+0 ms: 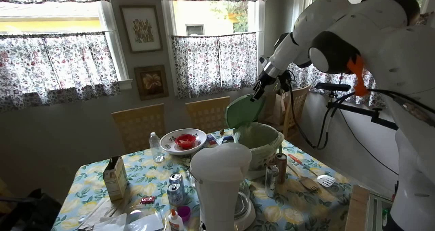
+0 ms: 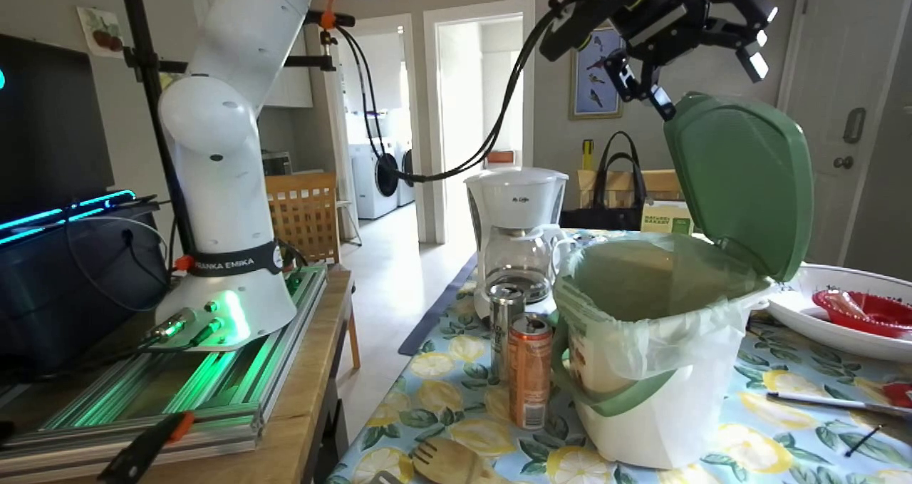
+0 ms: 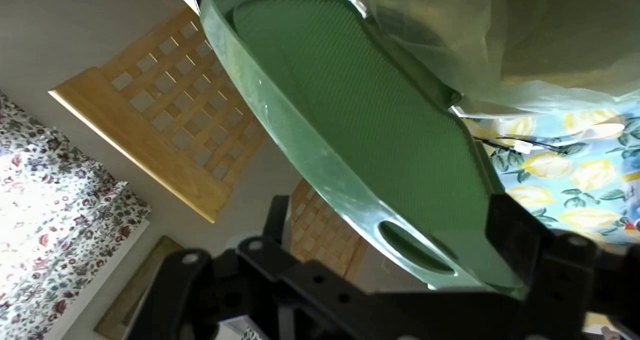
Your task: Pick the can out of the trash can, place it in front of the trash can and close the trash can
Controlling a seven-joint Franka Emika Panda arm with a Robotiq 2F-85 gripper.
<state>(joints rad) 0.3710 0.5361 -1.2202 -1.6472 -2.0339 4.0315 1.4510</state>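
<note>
"Where is your hand?"

"Up by the lid (image 2: 741, 184). My hand (image 2: 710, 85) is spread, its two fingers (image 3: 275, 225) well apart. From the wrist I see the lid's slotted edge in the gap between them; in an exterior view the left fingertip sits just beside the lid's top. Whether it touches, I can't tell."

"And the lid?"

"Tipped up, at the right of the bin (image 2: 670, 427) in that exterior view, so the mouth is uncovered. A pale bag (image 2: 648, 338) lines the bin and folds over the rim. A green handle (image 2: 620, 402) hangs down on the near side."

"Where's the can?"

"Out on the table (image 2: 467, 391), upright. The can (image 2: 529, 373) is just left of the bin as seen there — touching or not, I can't say. A silver can (image 2: 506, 323) stands close by it, farther and a little left."

"What else is around?"

"Just beyond both cans, the coffee maker (image 2: 516, 206). Right of the bin, a white bowl (image 2: 805, 323) with a red bowl (image 2: 866, 323) in it. At the near edge, a wooden fork (image 2: 445, 462) — partly cut off from sight."
</note>
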